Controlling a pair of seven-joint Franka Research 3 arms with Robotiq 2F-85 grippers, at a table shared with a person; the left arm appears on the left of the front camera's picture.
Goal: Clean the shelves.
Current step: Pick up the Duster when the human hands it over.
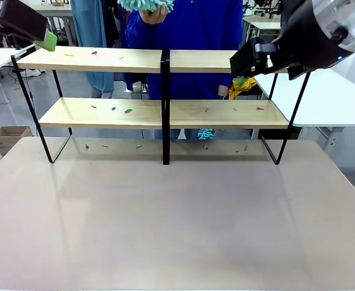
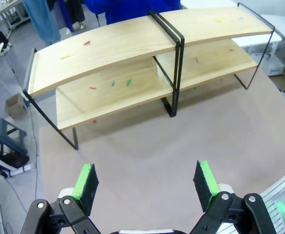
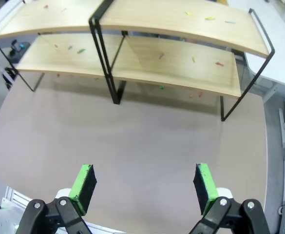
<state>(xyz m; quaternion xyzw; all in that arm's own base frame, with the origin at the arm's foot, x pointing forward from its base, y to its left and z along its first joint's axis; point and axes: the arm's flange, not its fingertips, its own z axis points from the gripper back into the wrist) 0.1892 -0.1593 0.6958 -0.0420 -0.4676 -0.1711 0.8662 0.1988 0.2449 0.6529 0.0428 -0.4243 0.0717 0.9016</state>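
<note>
Hovering high over the tabletop (image 1: 177, 218), our left gripper (image 2: 147, 184) and right gripper (image 3: 143, 187) both stand spread wide, holding nothing. The shelves (image 1: 104, 60) sit along the far edge, littered with coloured scraps (image 1: 128, 111). We'd first take the teal duster (image 1: 145, 5) the person (image 1: 189, 27) holds beyond them, then sweep each board gently outward.

left gripper (image 2: 144, 165) spread, empty | shelves (image 2: 132, 53) ahead | coloured flecks (image 2: 129, 82), perhaps scraps

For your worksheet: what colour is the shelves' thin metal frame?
The thin metal frame is black; front view best.
</note>
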